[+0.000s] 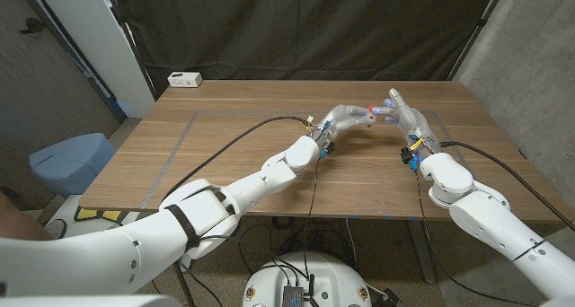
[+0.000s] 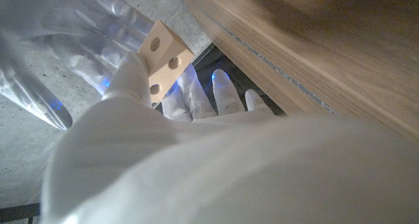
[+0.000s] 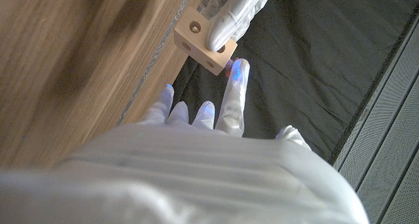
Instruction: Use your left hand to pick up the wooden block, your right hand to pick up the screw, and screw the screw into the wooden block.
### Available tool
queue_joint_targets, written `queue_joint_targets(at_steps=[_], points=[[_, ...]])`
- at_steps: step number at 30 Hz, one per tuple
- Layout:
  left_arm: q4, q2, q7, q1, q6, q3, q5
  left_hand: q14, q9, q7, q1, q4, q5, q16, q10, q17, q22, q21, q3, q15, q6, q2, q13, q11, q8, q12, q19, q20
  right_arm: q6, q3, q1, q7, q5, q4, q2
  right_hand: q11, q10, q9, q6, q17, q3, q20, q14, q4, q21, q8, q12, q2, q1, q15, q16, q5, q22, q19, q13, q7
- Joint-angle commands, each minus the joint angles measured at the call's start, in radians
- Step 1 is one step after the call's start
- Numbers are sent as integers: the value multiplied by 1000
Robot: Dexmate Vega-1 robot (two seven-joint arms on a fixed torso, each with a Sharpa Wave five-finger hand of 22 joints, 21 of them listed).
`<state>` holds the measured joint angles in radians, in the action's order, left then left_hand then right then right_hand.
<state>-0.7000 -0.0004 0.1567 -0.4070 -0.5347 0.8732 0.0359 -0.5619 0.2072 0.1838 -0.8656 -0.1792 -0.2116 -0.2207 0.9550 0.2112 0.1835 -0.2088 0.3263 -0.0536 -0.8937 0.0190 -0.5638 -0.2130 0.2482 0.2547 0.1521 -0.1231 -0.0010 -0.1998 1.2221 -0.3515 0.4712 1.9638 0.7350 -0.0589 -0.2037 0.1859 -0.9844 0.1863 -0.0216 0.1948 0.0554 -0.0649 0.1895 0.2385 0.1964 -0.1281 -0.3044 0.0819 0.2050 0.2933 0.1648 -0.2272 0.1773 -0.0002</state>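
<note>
- Left robot hand (image 1: 346, 118) is up over the far middle of the tabletop (image 1: 225, 145), clasping the wooden block (image 2: 163, 57) in its fingertips, well clear of the wood.
- Block's drilled holes show in both wrist views, pale cube against the dark curtain (image 1: 314, 29).
- Right robot hand (image 1: 400, 109) meets it head-on, one finger (image 3: 236, 96) stretched to the block's corner, something red at the tip there, likely the screw (image 3: 228, 71).
- Whether the right hand truly pinches it, I can't tell.
- White box (image 1: 185, 78) sits at the far left edge.

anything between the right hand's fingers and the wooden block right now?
Right wrist view: a small red piece, likely the screw, sits between a fingertip of the right hand and the wooden block that the left hand holds. Nothing else lies in between.
</note>
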Motion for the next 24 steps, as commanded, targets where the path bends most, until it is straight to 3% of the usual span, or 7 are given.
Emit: queue_joint_targets(at_steps=[1, 16, 24], points=[[-10, 3, 5, -6, 4, -1, -3, -11, 1, -25, -36, 29, -4, 4, 16, 4, 4, -3, 35, -88, -92, 68, -16, -3, 9, 7, 10, -1, 12, -2, 6, -1, -1, 2, -4, 0, -13, 0, -13, 2, 0, -3, 8, 2, 1, -4, 0, -3, -11, 2, 3, 3, 4, -10, 1, 1], [-15, 5, 6, -7, 1, -1, -6, -12, 1, -26, -35, 29, -5, 4, 15, 4, 4, -3, 35, -88, -91, 69, -16, -3, 9, 6, 10, -1, -11, 37, 46, -43, -7, 33, 5, 18, -31, 1, -3, 2, 2, -4, 12, 3, 1, -15, 3, -4, -15, 4, 2, 3, 4, -14, 2, 1], [-34, 13, 9, -12, 6, -1, -11, -11, 1, -24, -35, 28, -5, 5, 16, 4, 4, -3, 36, -89, -93, 68, -17, -3, 10, 7, 10, -1, -22, 45, 45, -44, -7, 34, 6, 29, -13, 4, 58, 3, 2, -4, 7, 5, -1, -41, -8, -1, -17, 12, -2, 2, 4, -13, 3, -16]])
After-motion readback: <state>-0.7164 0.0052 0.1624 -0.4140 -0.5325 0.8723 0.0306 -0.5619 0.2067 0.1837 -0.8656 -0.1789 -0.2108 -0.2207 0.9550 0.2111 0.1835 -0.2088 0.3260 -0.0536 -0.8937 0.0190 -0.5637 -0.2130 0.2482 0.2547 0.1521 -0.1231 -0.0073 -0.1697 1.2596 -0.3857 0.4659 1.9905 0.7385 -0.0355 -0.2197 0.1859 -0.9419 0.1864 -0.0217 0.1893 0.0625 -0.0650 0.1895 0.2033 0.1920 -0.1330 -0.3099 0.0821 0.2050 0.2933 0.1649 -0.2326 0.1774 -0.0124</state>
